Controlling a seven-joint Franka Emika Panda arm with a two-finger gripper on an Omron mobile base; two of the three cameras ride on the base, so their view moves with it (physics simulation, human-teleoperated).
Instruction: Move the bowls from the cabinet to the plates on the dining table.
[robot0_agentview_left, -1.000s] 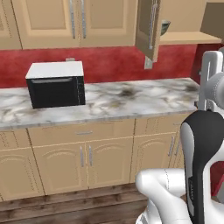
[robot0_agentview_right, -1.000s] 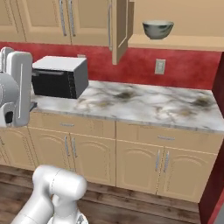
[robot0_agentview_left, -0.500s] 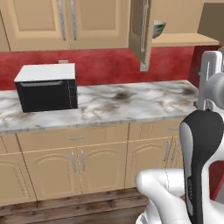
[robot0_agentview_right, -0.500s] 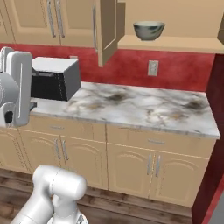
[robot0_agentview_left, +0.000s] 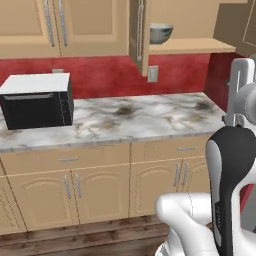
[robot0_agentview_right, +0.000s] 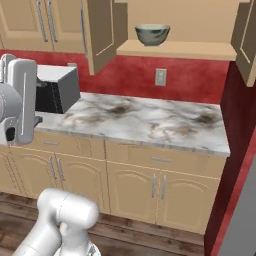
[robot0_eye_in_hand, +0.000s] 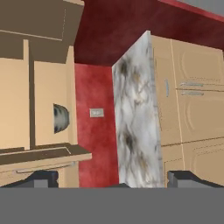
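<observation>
- Cabinet (robot0_agentview_right: 175, 30): doors swung open, plain tan shelf exposed.
- Grey-green bowl (robot0_agentview_right: 152, 34) upright on that shelf, near its left end; also seen in the left base view (robot0_agentview_left: 161, 33) and, rolled sideways, in the hand view (robot0_eye_in_hand: 60, 118).
- Jaws: released, spread wide, grasping nothing; gripper (robot0_eye_in_hand: 111, 179) well apart from the bowl.
- Marble counter (robot0_agentview_right: 150, 120) below the shelf; black microwave (robot0_agentview_left: 37, 102) at its left end.
- Wall outlet (robot0_agentview_right: 160, 77) on the red backsplash.

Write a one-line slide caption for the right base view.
Grey-green bowl waits on the shelf of the open wall cabinet above a marble counter, microwave at left.
</observation>
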